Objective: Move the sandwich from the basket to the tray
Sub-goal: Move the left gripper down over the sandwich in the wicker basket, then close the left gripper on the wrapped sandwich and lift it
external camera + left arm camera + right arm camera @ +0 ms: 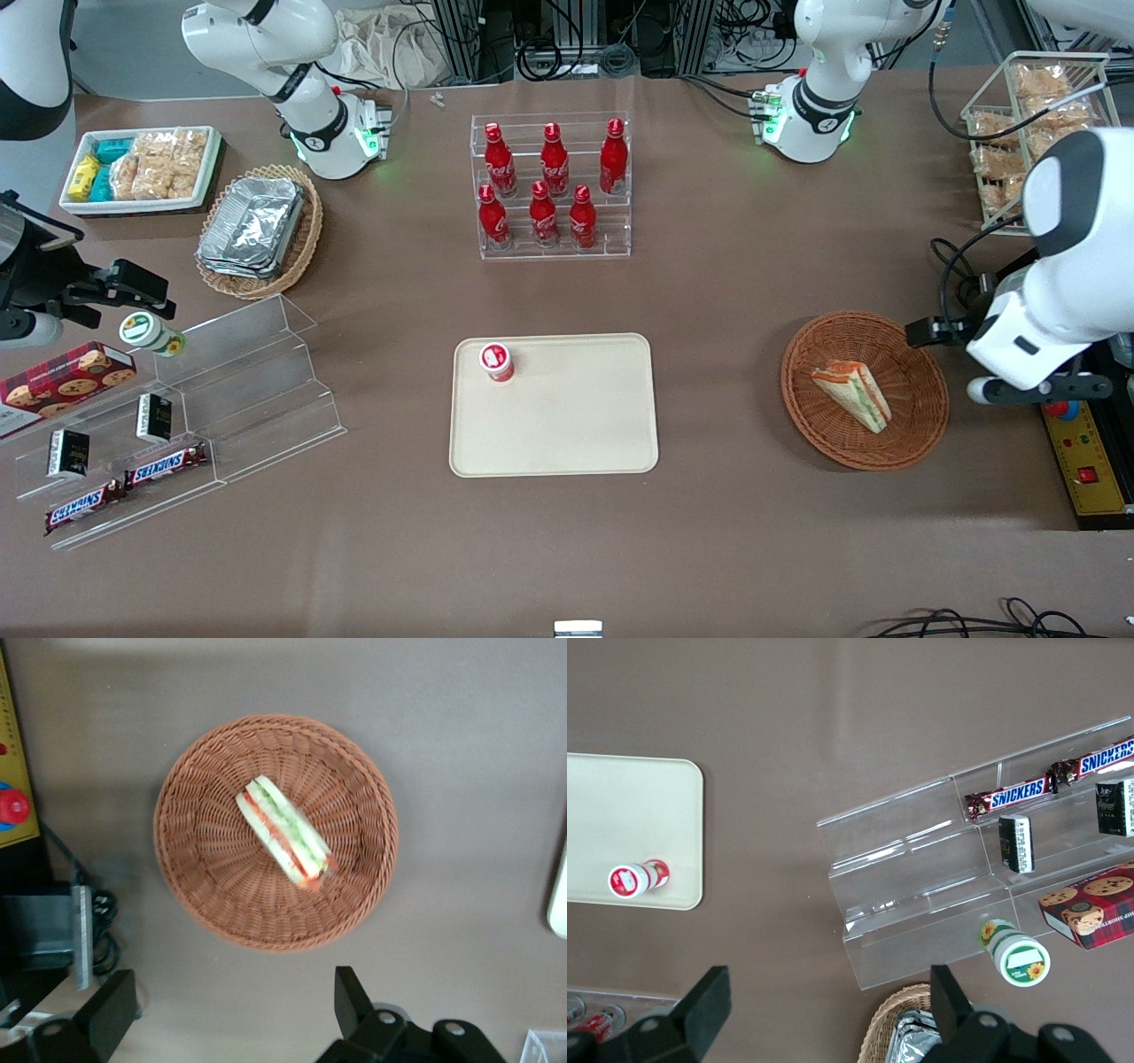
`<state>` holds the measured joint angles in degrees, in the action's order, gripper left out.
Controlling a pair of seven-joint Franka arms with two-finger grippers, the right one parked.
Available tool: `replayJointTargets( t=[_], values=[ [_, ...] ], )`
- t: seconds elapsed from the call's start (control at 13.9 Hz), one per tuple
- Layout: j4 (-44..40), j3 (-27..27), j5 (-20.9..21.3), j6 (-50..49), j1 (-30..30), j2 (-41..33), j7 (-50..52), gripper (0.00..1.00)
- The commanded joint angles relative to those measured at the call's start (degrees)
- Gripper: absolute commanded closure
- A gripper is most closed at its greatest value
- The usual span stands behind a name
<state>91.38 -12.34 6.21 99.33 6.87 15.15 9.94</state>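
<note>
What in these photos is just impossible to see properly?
- Gripper, above the table beside the basket, open: the jaws run partly past the left wrist view's edge, and in the front view the arm partly covers them.
- Sandwich: its underside rests on the wicker in every view.
- Small red-and-white bottle on the tray: label too small to read.

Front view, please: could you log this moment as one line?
gripper: open, above table beside basket | sandwich: in basket | tray: awaiting sandwich

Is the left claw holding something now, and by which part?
Nothing is held. The left claw is open above the table beside the basket; the sandwich lies untouched in it.
</note>
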Motion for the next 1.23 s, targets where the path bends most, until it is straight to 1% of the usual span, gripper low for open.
replayJointTargets(
  t=[0.0,0.14,0.22,0.36,0.58,0.79,1.08,1.15],
  values=[
    [8.26,-0.23,-0.68,8.57,0.6,-1.7,4.46,0.01],
    [12.49,-0.14,-0.68,13.24,0.6,-1.44,6.13,0.01],
    [12.94,-0.14,-0.68,14.13,0.6,-0.39,8.23,0.01],
    [12.86,0.03,0.02,15.28,0.52,2.42,14.12,0.01],
    [12.68,0.12,-0.15,16.6,0.52,5.49,17.47,0.01],
    [12.68,0.21,0.46,21.34,0.52,9.89,24.05,0.01],
    [13.03,1.7,0.55,23.36,0.52,12.09,24.77,0.03],
    [13.03,1.7,0.55,23.72,0.52,12.71,24.95,0.05]
  ],
)
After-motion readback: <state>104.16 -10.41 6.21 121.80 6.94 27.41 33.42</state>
